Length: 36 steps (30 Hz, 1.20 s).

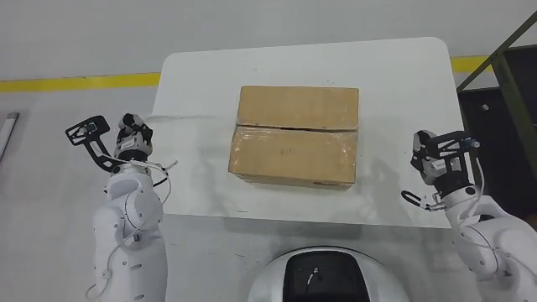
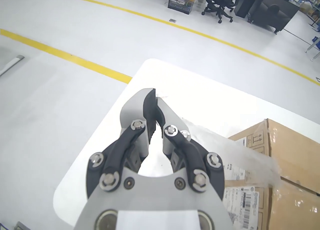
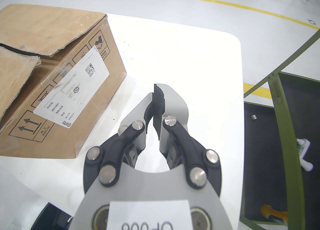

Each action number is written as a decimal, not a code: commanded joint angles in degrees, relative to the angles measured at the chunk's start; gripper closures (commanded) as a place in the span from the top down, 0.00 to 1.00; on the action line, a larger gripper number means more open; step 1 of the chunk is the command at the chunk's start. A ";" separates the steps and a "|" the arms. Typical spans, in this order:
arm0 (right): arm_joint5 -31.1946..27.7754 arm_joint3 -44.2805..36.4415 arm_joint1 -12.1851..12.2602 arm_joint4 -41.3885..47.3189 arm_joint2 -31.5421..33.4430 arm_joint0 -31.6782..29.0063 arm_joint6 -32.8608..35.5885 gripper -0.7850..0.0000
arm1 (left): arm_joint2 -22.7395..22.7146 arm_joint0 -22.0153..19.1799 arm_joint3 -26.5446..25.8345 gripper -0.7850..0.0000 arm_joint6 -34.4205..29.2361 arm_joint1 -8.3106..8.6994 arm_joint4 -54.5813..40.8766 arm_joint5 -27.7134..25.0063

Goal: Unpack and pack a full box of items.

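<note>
Box [image 1: 295,137] is being borne at mid-table [image 1: 201,75], upright, both top flaps lying down. A narrow dark gap is being shown along the seam between the flaps. In the right wrist view the near flap edge of the box [image 3: 50,71] is being seen ragged and slightly lifted; a white label [image 3: 72,86] is being carried on the end wall.

Left gripper [image 1: 141,126] is being held over the table's left edge, well apart from the box. Its fingers [image 2: 150,106] are being pressed fully together, with the end of a clear tape strip [image 2: 237,148] being pinched at the tips of the left gripper [image 2: 155,96]. The tape [image 1: 189,117] is being stretched from those tips across the bare table [image 2: 200,91] to the top left edge of the box [image 2: 287,146].

Right gripper [image 1: 422,153] is being held at the table's right edge, near the front corner, apart from the box. In its wrist view the right gripper [image 3: 156,91] is being seen with pads [image 3: 158,98] closed against each other, nothing being gripped between them, over bare table [image 3: 187,53].

A green frame [image 3: 287,121] is being seen just beside the table on the right. A yellow floor line [image 1: 75,82] is being seen beyond the table.
</note>
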 commanded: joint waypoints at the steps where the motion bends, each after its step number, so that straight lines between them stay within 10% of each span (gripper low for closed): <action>1: 0.18 0.02 0.00 -0.01 -0.04 0.03 0.04 0.00 | -0.41 -0.44 1.03 0.00 0.28 0.08 -0.09 0.18; 6: 0.50 0.13 0.00 -0.12 -0.16 0.09 0.30 0.00 | -0.98 -1.08 2.31 0.00 0.64 0.24 -0.64 0.55; 8: 0.60 0.20 0.00 -0.08 -0.17 0.22 0.43 0.00 | -1.35 -1.21 2.57 0.27 0.58 0.32 -1.06 0.76; 9: 0.64 0.19 0.00 -0.08 -0.18 0.25 0.47 0.00 | -1.35 -1.23 2.57 0.74 0.57 0.33 -1.12 0.82; 10: 0.67 0.18 0.00 -0.09 -0.18 0.31 0.49 0.00 | -1.32 -1.28 2.54 1.00 0.57 0.35 -1.46 0.77; 36: 0.50 0.05 0.10 0.08 -0.14 0.09 0.58 0.00 | -6.46 1.90 -3.35 1.00 0.56 1.10 -5.21 4.19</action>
